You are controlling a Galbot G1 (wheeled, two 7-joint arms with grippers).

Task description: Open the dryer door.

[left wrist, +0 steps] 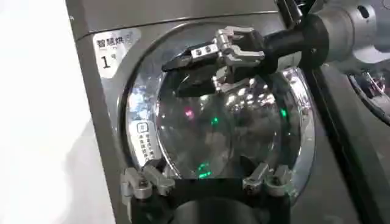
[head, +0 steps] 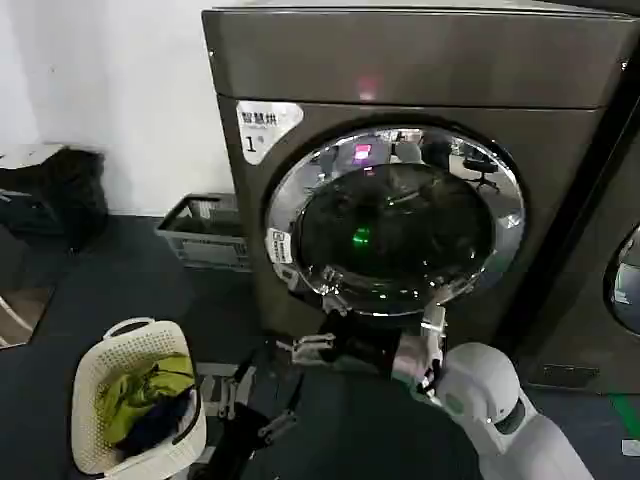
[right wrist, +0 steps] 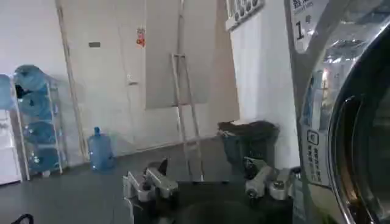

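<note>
The large round dryer door (head: 395,220) with its wide shiny chrome rim and dark tinted glass porthole sits flush in the front of the big boxy brown-grey metallic dryer (head: 420,70), straight ahead of me. The glass is dark and full of reflections, green and pink lights among them, so I cannot make out anything inside the drum. A white sticker (head: 264,125) at the upper left of the door carries a "1" and a few characters too small for me to read; a smaller white label (head: 279,246) on the rim is illegible too.

My right end effector (left wrist: 186,67) is in front of the door, reaching across from the right toward the rim's edge, its dark fingers spread apart and holding nothing. In the head view it is low before the door, to the left of my own white forearm (head: 500,410). My left end effector (left wrist: 204,182) hangs back from the door, its fingers apart as well.

On the floor to the left stands a white plastic laundry basket (head: 95,375) with green and dark clothes (head: 145,395), and a grey crate (head: 205,235) by the wall. The neighbouring dark machine (head: 610,290) is cut off at the right edge
</note>
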